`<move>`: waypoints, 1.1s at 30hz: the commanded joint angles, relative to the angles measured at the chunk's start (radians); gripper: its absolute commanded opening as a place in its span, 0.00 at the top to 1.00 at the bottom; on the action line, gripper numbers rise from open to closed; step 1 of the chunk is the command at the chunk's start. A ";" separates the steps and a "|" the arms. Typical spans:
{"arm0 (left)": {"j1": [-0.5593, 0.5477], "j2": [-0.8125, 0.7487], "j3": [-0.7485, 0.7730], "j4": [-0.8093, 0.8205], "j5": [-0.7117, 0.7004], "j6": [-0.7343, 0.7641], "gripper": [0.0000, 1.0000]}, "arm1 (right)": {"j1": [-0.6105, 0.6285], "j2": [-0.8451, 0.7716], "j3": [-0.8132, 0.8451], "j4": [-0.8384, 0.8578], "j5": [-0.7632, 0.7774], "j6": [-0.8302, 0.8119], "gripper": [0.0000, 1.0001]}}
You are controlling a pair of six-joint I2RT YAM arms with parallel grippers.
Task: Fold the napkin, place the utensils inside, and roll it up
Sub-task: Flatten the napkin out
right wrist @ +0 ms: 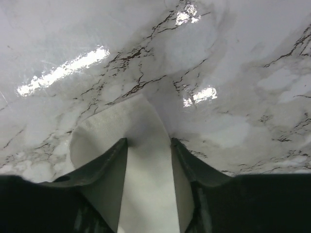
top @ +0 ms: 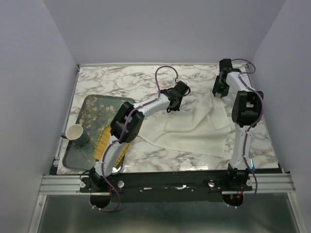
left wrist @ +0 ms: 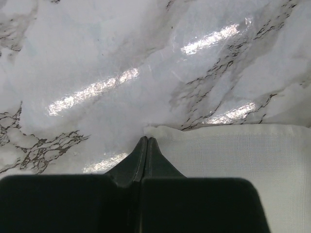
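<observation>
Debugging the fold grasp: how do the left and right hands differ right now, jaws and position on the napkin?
The left hand is shut, fingertips pressed together; the right hand is open, fingers apart. The napkin runs between the right hand's fingers; the left hand's tips only meet a napkin corner, no cloth visibly pinched. The left hand sits at the far-left corner, the right hand at the far-right. Both are low over the marble table.

The pincer (left wrist: 146,141), jaws pressed together, meets the corner of the napkin (left wrist: 233,155) on the marble table (left wrist: 97,58).
</observation>
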 commanded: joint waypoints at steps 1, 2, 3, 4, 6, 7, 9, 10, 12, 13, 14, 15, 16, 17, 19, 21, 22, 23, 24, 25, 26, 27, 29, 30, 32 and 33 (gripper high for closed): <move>0.020 -0.093 0.033 -0.022 -0.069 0.017 1.00 | -0.002 0.024 0.021 -0.043 -0.019 -0.018 0.62; 0.026 -0.101 0.038 -0.020 -0.072 0.013 1.00 | -0.002 0.018 0.030 -0.040 -0.021 -0.018 0.68; 0.036 -0.108 0.041 -0.016 -0.072 0.009 1.00 | -0.002 0.013 0.032 -0.031 -0.027 -0.018 0.77; 0.051 -0.127 0.042 -0.013 -0.083 0.009 1.00 | -0.002 0.004 0.030 -0.014 -0.035 -0.021 0.80; 0.069 -0.147 0.036 0.004 -0.109 0.006 1.00 | -0.002 -0.037 0.010 0.004 -0.044 -0.019 0.86; 0.077 -0.171 0.030 0.012 -0.124 0.007 1.00 | -0.002 -0.056 -0.004 0.029 -0.044 -0.019 0.87; 0.108 -0.196 0.012 0.061 -0.147 0.010 1.00 | -0.002 -0.093 -0.025 0.055 -0.022 -0.018 0.96; 0.121 -0.212 -0.003 0.078 -0.151 0.009 1.00 | -0.002 -0.125 -0.048 0.082 -0.018 -0.013 0.99; 0.160 -0.219 -0.004 0.116 -0.140 0.009 1.00 | -0.002 -0.159 -0.065 0.107 -0.004 -0.012 0.99; 0.172 -0.211 0.010 0.122 -0.138 0.009 1.00 | -0.002 -0.185 -0.085 0.138 -0.001 -0.009 0.99; 0.183 -0.205 0.021 0.134 -0.140 0.010 1.00 | -0.002 -0.197 -0.099 0.156 0.002 -0.006 0.99; 0.209 -0.197 0.032 0.142 -0.129 0.010 1.00 | -0.002 -0.208 -0.112 0.181 0.007 -0.004 0.99; 0.220 -0.178 0.051 0.151 -0.115 0.013 1.00 | -0.002 -0.219 -0.125 0.207 0.004 -0.001 0.99; 0.235 -0.168 0.061 0.179 -0.094 0.016 1.00 | -0.002 -0.229 -0.145 0.254 0.001 -0.001 0.99; 0.264 -0.150 0.067 0.210 -0.091 0.015 1.00 | -0.002 -0.225 -0.143 0.290 -0.012 0.002 0.99; 0.279 -0.145 0.053 0.285 -0.109 0.015 1.00 | -0.002 -0.202 -0.113 0.319 -0.018 0.004 0.99; 0.298 -0.130 0.058 0.303 -0.111 0.010 1.00 | -0.002 -0.191 -0.097 0.320 -0.021 0.002 0.99; 0.307 -0.118 0.067 0.329 -0.103 -0.003 1.00 | -0.002 -0.176 -0.081 0.324 -0.024 0.001 0.99; 0.318 -0.102 0.084 0.334 -0.089 -0.008 1.00 | -0.003 -0.148 -0.041 0.324 -0.019 -0.001 0.99; 0.333 -0.069 0.119 0.343 -0.071 -0.013 1.00 | -0.003 -0.133 -0.024 0.324 -0.018 -0.001 0.99; 0.341 -0.047 0.145 0.348 -0.042 -0.020 1.00 | -0.003 -0.119 -0.004 0.324 -0.015 -0.001 0.99; 0.347 -0.024 0.174 0.345 -0.025 -0.035 1.00 | -0.003 -0.090 0.031 0.324 -0.012 -0.001 0.99; 0.361 0.051 0.274 0.334 0.027 -0.045 1.00 | -0.005 -0.061 0.082 0.317 -0.022 -0.010 0.99; 0.364 0.072 0.303 0.333 0.038 -0.043 1.00 | -0.005 -0.049 0.100 0.316 -0.022 -0.013 0.99; 0.375 0.122 0.357 0.332 0.040 -0.048 1.00 | -0.005 -0.026 0.142 0.325 -0.019 -0.021 0.99; 0.382 0.132 0.364 0.337 0.038 -0.051 1.00 | -0.006 -0.016 0.162 0.324 -0.025 -0.025 0.99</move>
